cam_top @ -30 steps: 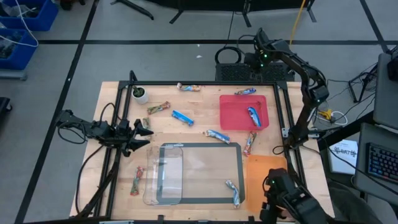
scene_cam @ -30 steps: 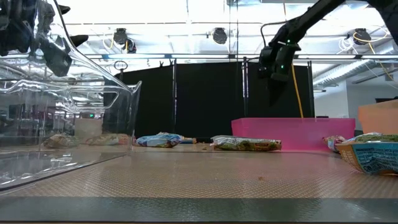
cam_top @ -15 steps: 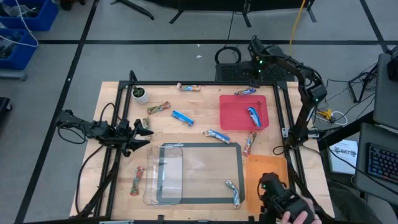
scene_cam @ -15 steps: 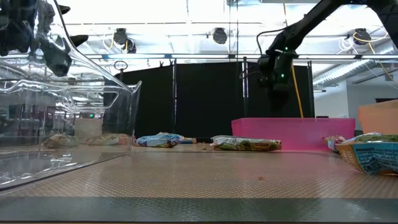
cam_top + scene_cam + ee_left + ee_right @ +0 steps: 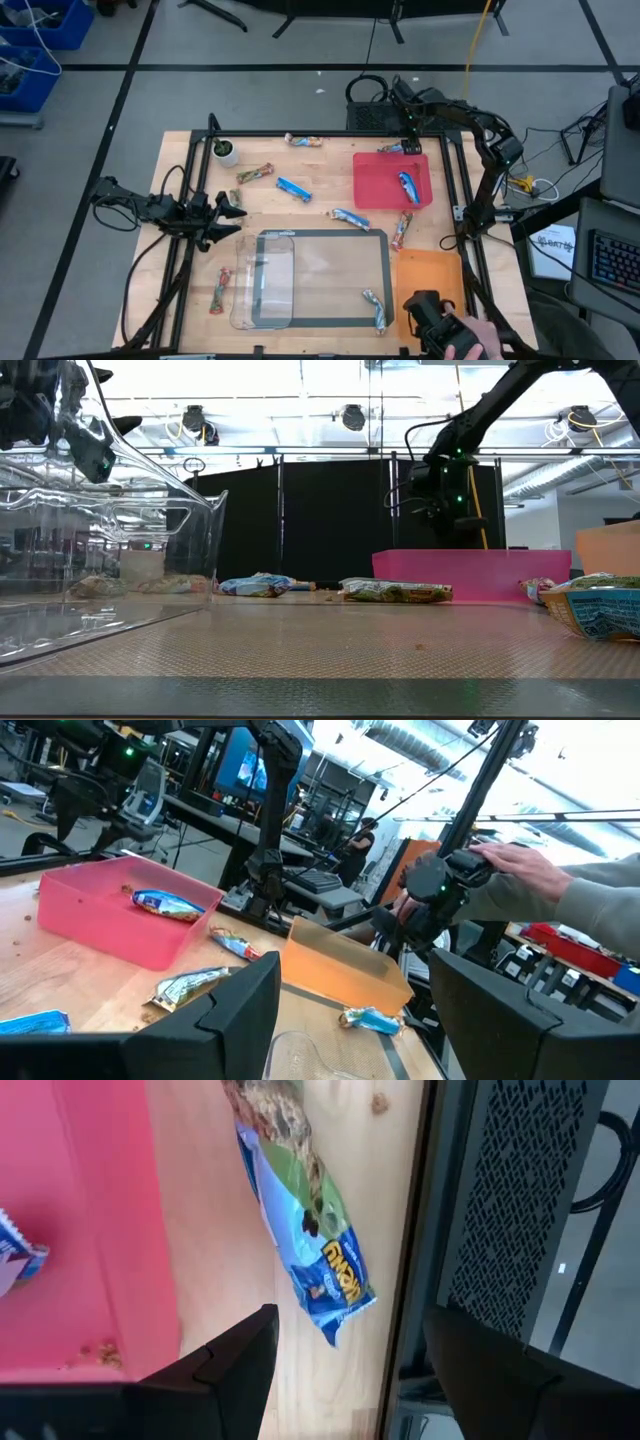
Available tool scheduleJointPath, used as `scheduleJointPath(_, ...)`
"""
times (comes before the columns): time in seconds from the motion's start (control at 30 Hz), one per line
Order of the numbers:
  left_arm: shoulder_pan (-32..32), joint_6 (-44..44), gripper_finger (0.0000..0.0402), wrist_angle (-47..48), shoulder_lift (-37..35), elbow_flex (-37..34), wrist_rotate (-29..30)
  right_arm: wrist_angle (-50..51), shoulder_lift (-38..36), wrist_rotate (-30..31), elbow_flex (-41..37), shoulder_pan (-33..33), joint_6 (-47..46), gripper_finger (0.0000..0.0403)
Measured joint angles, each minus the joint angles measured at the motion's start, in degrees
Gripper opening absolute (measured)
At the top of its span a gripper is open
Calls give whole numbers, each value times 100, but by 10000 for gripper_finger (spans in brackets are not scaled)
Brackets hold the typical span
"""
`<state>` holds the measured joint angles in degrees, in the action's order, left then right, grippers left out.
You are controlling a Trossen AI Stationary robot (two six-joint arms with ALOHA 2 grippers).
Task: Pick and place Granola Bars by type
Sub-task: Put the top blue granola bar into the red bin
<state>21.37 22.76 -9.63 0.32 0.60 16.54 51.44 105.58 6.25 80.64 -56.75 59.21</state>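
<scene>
Several foil-wrapped granola bars lie flat on the wooden table. A blue one [image 5: 408, 186] lies inside the pink tray [image 5: 372, 185]. A blue-green bar [image 5: 394, 147] [image 5: 310, 1230] lies on the wood by the tray's far rim. My right gripper [image 5: 409, 124] [image 5: 350, 1370] hovers open just above this bar and touches nothing. Other bars lie at the far edge [image 5: 305, 141], mid-table [image 5: 293, 188] [image 5: 350, 217] and near the front [image 5: 377, 308]. My left gripper [image 5: 236, 212] [image 5: 355, 1020] waits open at the table's left side.
A clear plastic container [image 5: 262, 282] stands on a grey-framed mat [image 5: 385, 275]. An orange tray [image 5: 430, 272] sits at the near right, and a person's hand [image 5: 468, 346] holds a dark device beside it. A small white plant pot [image 5: 226, 151] stands far left.
My right gripper has come down and moved slightly toward the table's front, from above the far right frame to just over the bar beside the pink tray. At the near right edge, a person's hand with a dark device has come into view.
</scene>
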Motion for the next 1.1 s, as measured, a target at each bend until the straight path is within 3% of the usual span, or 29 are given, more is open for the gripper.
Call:
scheduleJointPath(0.77,0,0,255,0,0,0,-1,-744,0,141,-932,175,824,245)
scheduleJointPath(1.1,2,0,255,0,0,0,-1,-882,-9,118,-994,211,902,236)
